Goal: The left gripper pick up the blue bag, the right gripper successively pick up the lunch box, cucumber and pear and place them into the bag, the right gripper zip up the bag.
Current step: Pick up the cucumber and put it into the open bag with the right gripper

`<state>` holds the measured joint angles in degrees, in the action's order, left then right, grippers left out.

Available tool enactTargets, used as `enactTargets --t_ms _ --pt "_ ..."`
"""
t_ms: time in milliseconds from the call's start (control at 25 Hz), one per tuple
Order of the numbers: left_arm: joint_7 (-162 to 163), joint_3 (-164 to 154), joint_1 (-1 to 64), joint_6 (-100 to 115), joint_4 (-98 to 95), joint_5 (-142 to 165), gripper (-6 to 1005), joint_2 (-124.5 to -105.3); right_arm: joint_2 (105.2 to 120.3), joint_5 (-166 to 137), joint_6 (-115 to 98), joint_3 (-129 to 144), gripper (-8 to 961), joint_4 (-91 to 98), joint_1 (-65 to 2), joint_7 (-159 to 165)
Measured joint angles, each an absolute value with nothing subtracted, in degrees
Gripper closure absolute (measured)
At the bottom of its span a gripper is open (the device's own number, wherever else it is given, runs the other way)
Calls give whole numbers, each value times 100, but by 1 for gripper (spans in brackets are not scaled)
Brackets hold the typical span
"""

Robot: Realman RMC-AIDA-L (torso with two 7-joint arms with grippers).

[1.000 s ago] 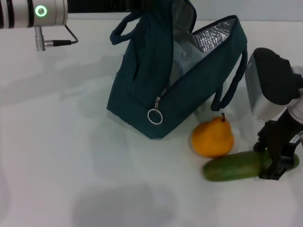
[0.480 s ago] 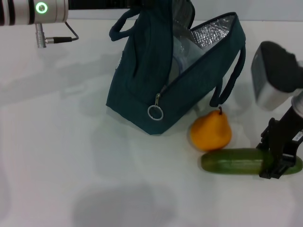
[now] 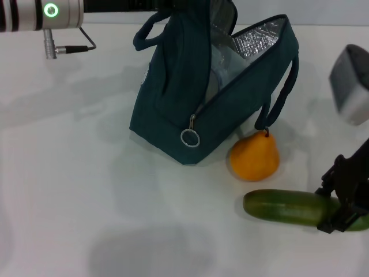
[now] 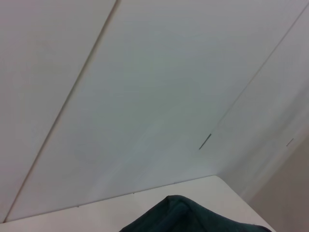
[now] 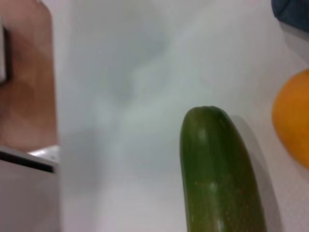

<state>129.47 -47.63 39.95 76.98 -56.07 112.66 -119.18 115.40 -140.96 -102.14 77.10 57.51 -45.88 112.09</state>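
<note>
The blue bag (image 3: 173, 98) stands open and tilted at the back middle of the table. Its top edge is held up by my left gripper (image 3: 173, 4) at the frame's top edge; a bit of bag fabric (image 4: 188, 217) shows in the left wrist view. The translucent lunch box (image 3: 228, 66) lies inside against the silver lining. The orange pear (image 3: 254, 157) sits on the table by the bag's front right corner. My right gripper (image 3: 337, 208) is shut on the right end of the green cucumber (image 3: 282, 208), in front of the pear. The cucumber (image 5: 217, 169) and the pear (image 5: 294, 116) show in the right wrist view.
The zipper's ring pull (image 3: 189, 138) hangs at the bag's front corner. A bag handle (image 3: 279, 109) loops down just above the pear. The left arm (image 3: 40, 14) with a green light spans the top left. The white table (image 3: 86, 190) extends to the left and front.
My right gripper has moved toward the front right with the cucumber in it, drawing it away from the pear and turning it slightly. The bag and pear have barely shifted.
</note>
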Motion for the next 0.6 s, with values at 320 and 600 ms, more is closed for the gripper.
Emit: enactTargets --t_ms 320,600 --pt "12940 -4754 3975 7698 -5607 11275 928 -11894 11462 -13853 -11357 5872 313 5531 -4275 10419" --pt "12884 -4764 3945 7699 -5607 11303 928 -11874 10984 -13292 -12212 4295 313 4544 -3896 9448"
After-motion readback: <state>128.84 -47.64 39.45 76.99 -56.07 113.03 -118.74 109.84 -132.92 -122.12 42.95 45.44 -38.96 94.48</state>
